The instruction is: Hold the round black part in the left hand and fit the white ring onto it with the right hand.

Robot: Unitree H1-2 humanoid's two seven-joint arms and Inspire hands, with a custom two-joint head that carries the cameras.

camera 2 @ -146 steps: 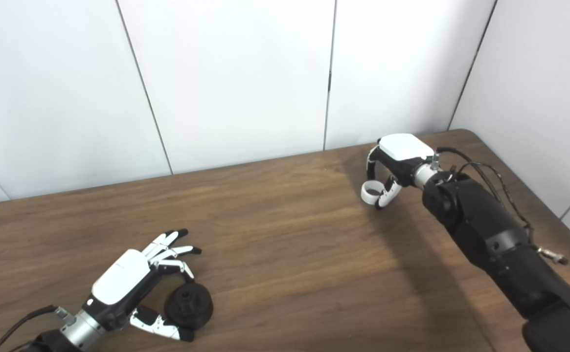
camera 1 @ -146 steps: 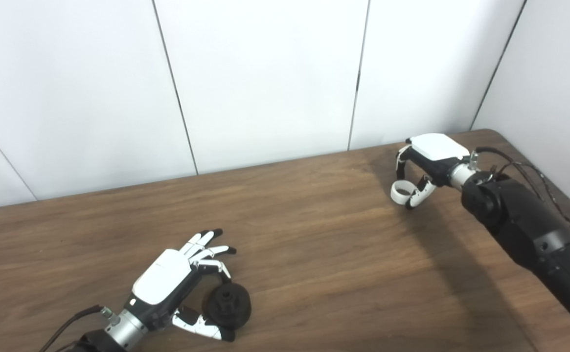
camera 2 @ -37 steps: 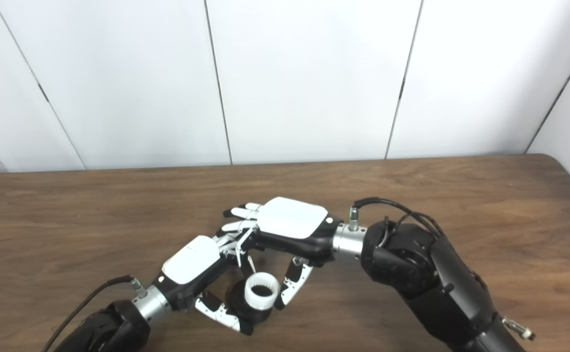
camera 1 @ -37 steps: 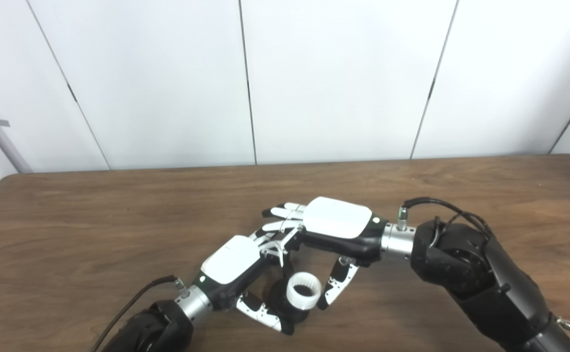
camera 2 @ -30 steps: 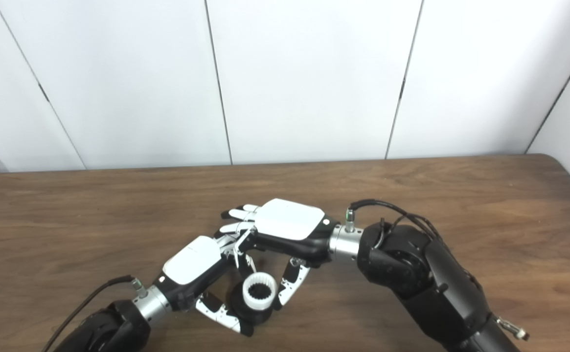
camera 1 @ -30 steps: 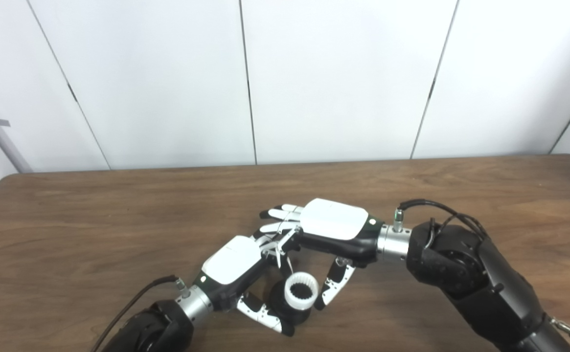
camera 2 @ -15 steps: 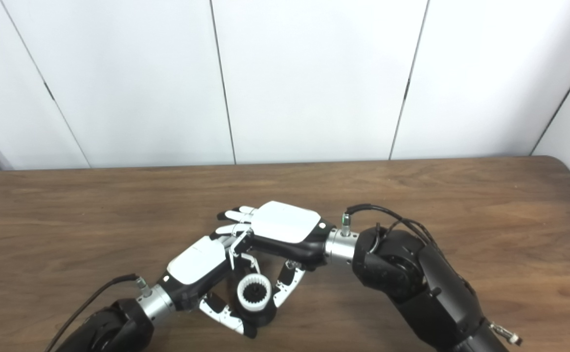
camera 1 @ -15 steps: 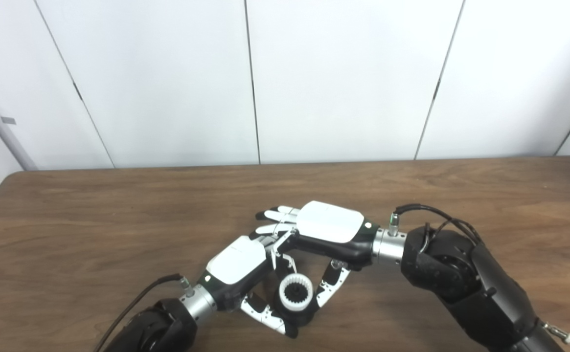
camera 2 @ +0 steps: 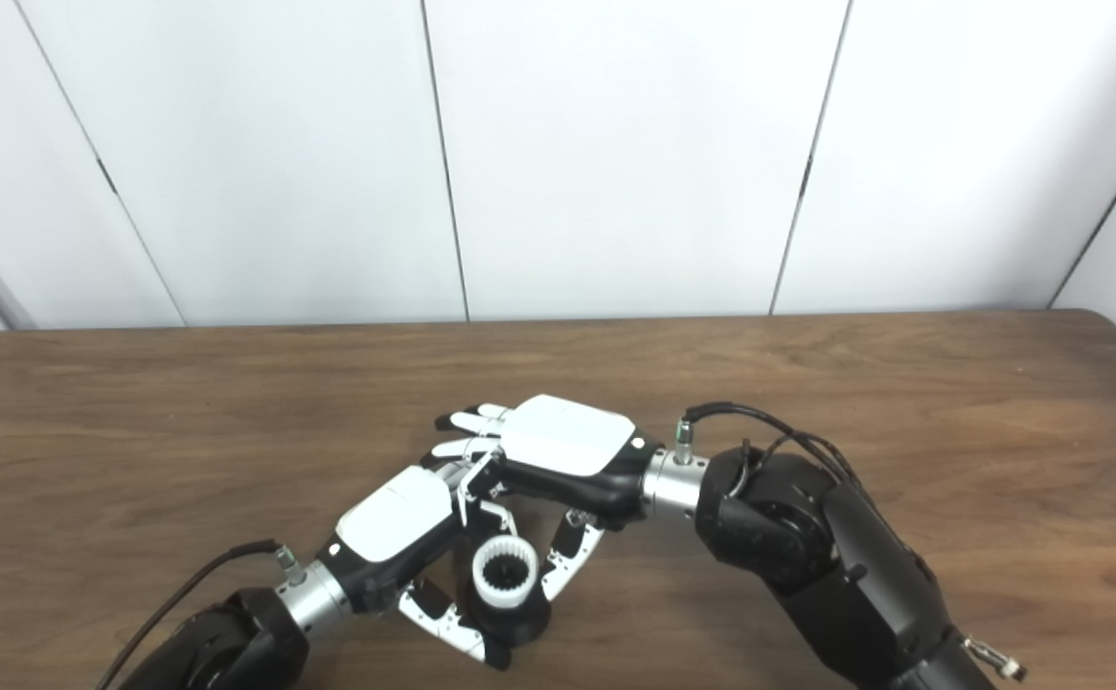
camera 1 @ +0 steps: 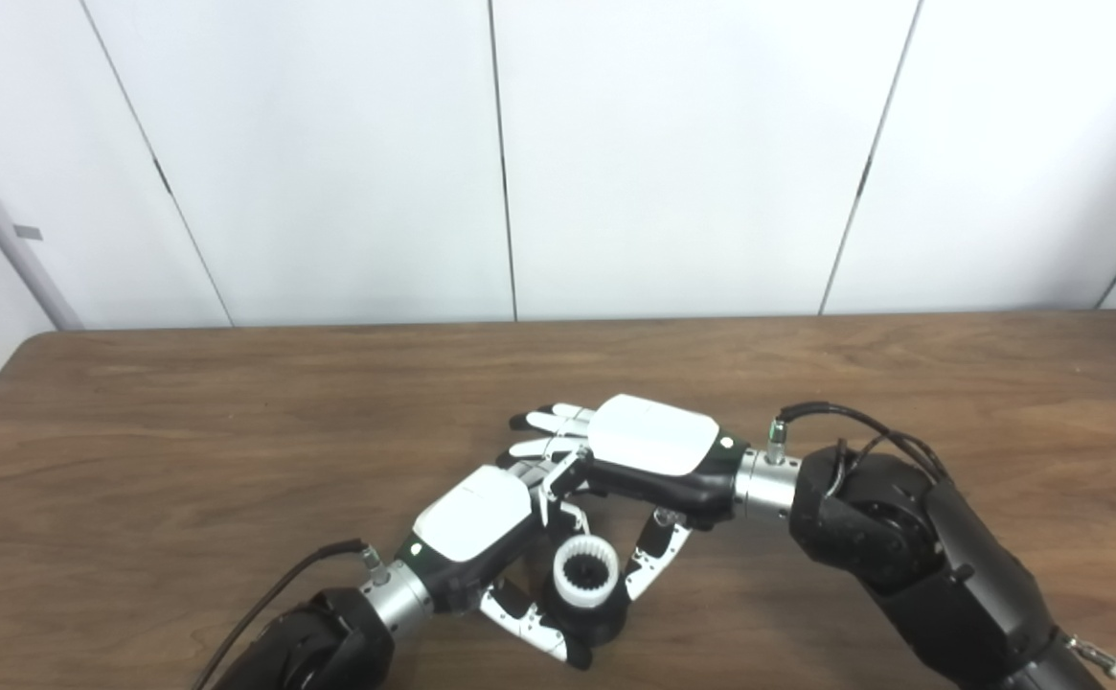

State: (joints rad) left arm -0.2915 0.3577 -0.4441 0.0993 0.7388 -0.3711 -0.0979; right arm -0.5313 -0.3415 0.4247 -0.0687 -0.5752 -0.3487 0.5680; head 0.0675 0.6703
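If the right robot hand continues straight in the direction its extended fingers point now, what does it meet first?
Probably nothing: the right robot hand points left, its fingers passing behind the left robot hand. Beyond them only bare table shows, though depth is unclear.

Over the wooden table (camera 1: 184, 460), the left hand (camera 1: 476, 527) is gripping the round black part (camera 1: 605, 621) between thumb and fingers. The right hand (camera 1: 649, 455) is reaching across it, pinching the toothed white ring (camera 1: 584, 583), which is sitting on top of the black part, its opening facing up. White wall panels (camera 1: 672, 153) are standing behind.
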